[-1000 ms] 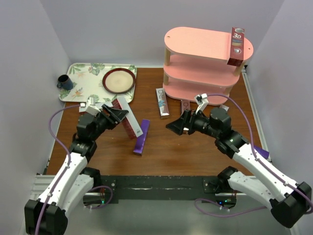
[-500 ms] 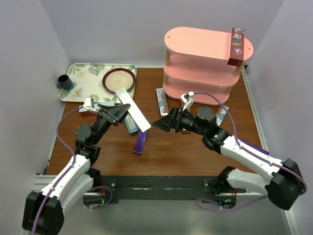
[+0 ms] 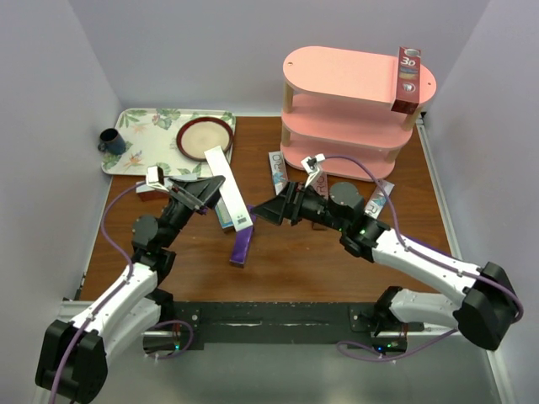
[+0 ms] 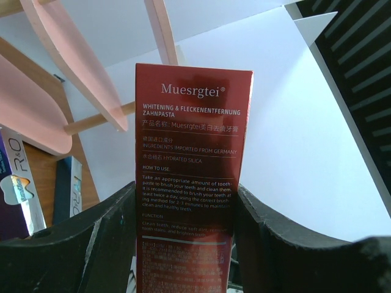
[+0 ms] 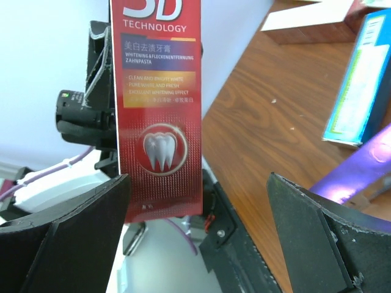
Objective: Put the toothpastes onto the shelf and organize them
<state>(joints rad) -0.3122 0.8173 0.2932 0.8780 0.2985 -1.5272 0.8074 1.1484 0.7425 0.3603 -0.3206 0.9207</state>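
Left pincer [image 3: 205, 192] is clenched on a red toothpaste carton [image 3: 230, 188] and holds it up off the counter [image 3: 295, 261]. Compared with half a second ago the carton stands steeper, its free end pointing away from that pincer. Here comes the right pincer [image 3: 268, 210], closer to the carton than it was, jaws spread wide and gripping nothing. Through its wrist camera the carton's "3D" face hangs just ahead, hard by one finger [image 5: 73, 238]; I can't tell whether they touch. Below the gap between the two pincers a purple carton [image 3: 242, 246] lies flat, and a teal-blue carton [image 3: 223, 216] lies under the lifted one, both where they were. The pink shelf [image 3: 337, 80] stands well beyond the right pincer, with a second red carton [image 3: 408, 80] on its top board.
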